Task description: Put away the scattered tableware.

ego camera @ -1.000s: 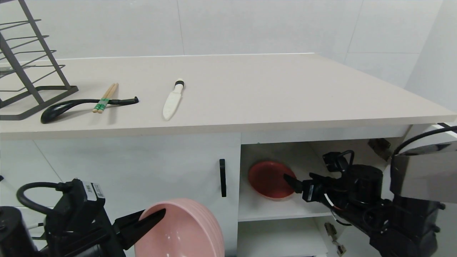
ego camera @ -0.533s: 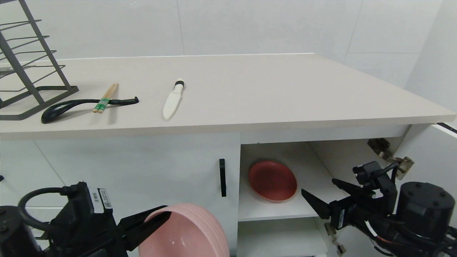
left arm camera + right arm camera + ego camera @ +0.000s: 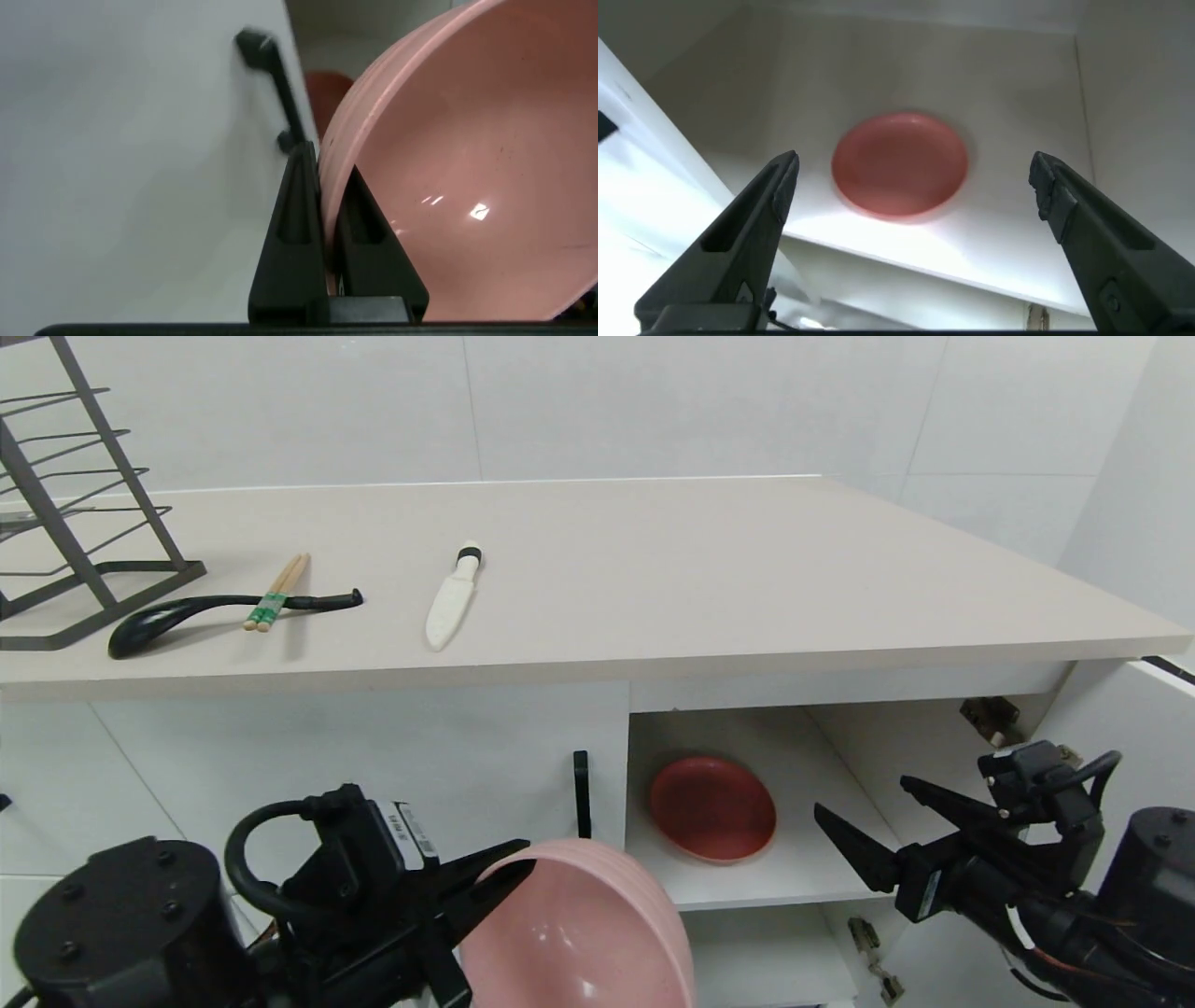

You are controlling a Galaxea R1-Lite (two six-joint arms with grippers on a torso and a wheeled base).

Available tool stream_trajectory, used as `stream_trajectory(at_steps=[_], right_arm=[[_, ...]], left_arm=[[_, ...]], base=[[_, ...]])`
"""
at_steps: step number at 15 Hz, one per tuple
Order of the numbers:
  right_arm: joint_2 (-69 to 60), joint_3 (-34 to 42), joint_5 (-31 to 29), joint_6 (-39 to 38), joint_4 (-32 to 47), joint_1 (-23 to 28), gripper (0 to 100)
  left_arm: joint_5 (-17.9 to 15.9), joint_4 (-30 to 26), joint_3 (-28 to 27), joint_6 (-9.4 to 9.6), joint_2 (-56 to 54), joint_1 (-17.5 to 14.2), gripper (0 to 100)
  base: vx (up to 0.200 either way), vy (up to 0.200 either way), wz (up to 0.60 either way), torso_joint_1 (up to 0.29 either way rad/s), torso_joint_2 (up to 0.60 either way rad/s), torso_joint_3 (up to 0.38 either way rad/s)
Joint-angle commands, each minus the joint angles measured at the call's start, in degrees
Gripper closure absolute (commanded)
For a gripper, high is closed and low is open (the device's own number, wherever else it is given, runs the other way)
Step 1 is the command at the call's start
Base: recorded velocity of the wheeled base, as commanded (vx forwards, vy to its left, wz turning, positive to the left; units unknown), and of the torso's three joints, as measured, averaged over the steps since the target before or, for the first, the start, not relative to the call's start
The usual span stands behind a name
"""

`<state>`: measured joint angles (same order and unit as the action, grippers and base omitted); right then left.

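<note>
My left gripper [image 3: 499, 887] is shut on the rim of a pink bowl [image 3: 583, 933], held low in front of the closed cabinet door; the left wrist view shows the rim [image 3: 329, 196] pinched between the fingers. A red plate [image 3: 712, 807] lies on the shelf of the open cabinet and also appears as the red plate [image 3: 899, 165] in the right wrist view. My right gripper [image 3: 878, 826] is open, just outside the cabinet to the plate's right. On the counter lie a black spoon [image 3: 177, 614], chopsticks [image 3: 274, 592] and a cream knife [image 3: 452, 597].
A dark wire rack [image 3: 65, 513] stands at the counter's left end. The closed cabinet door has a black handle [image 3: 582, 793]. The open door [image 3: 1134, 728] and its hinges [image 3: 985, 719] flank the right gripper. A lower shelf [image 3: 756, 971] sits beneath the plate's shelf.
My right gripper has drawn back out of the cabinet away from the red plate, which stays on the shelf. My left gripper has carried the pink bowl to the right, toward the open cabinet.
</note>
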<state>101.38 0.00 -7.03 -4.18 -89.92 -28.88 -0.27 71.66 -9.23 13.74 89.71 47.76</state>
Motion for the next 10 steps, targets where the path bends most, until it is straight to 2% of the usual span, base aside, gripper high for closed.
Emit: stream_trajectory(at_steps=[1, 3, 4, 6, 10], right_arm=[[-1.5, 0.0, -0.1, 0.5, -0.1, 0.1, 0], [-2.8, 0.0, -0.2, 2.9, -0.1, 0.2, 0], [-3.4, 0.0, -0.1, 2.9, -0.1, 0.3, 0], [-5.0, 0.0, -0.1, 3.0, -0.1, 0.5, 0], [-5.8, -0.5, -0.1, 3.5, -0.1, 0.5, 0]], left_arm=[[1.3, 6.0, -1.4, 0.06, 9.5, 3.2, 100], [5.9, 11.3, -3.9, -0.03, 16.4, 7.0, 100], [9.1, 13.5, -6.0, -0.20, 19.5, 8.3, 100], [13.5, 17.1, -9.1, -0.20, 24.5, 10.4, 100], [15.2, 17.7, -12.0, -0.29, 28.4, 10.7, 100]], base=[[0.000, 0.000, 0.00, 0.000, 0.00, 0.000], [0.000, 0.000, 0.00, 0.000, 0.00, 0.000], [0.000, 0.000, 0.00, 0.000, 0.00, 0.000], [0.000, 0.000, 0.00, 0.000, 0.00, 0.000], [0.000, 0.000, 0.00, 0.000, 0.00, 0.000]])
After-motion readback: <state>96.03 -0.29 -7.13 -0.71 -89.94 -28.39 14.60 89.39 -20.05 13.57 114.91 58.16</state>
